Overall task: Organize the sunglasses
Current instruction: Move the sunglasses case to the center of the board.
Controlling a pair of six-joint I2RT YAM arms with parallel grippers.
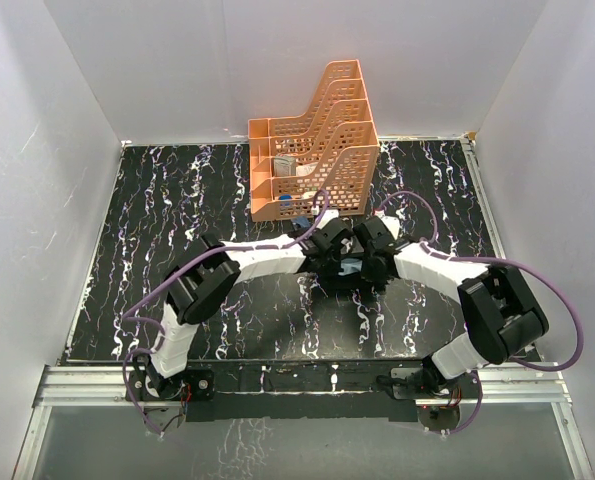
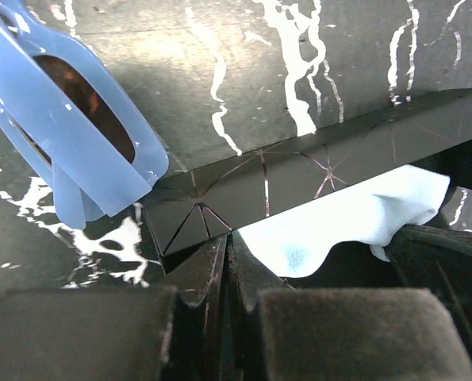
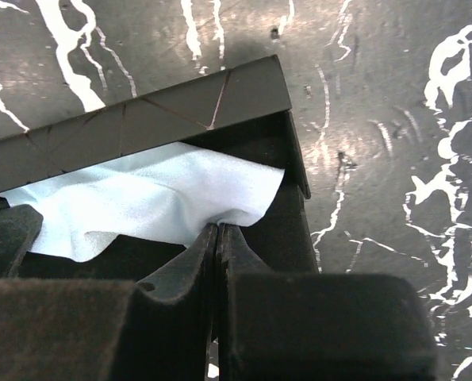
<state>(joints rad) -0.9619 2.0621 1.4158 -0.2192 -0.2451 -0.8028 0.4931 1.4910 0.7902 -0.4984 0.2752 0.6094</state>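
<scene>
The sunglasses (image 2: 77, 127), a folded pair with a pale blue frame and dark lenses, lie on the table at the upper left of the left wrist view, just beside the end of the black case (image 2: 299, 182). The case stands open, and its creased lid also shows in the right wrist view (image 3: 180, 111). A pale blue cloth (image 2: 347, 218) lies in it. My left gripper (image 2: 229, 238) is shut with its tips at the cloth's corner by the lid edge. My right gripper (image 3: 218, 228) is shut on the cloth's (image 3: 140, 198) other edge. In the top view both grippers (image 1: 329, 250) (image 1: 365, 255) meet at mid-table.
An orange stepped file rack (image 1: 312, 150) stands just behind the two grippers, with small items in its lower tiers. White walls close in the black marbled table (image 1: 157, 220) on the left, back and right.
</scene>
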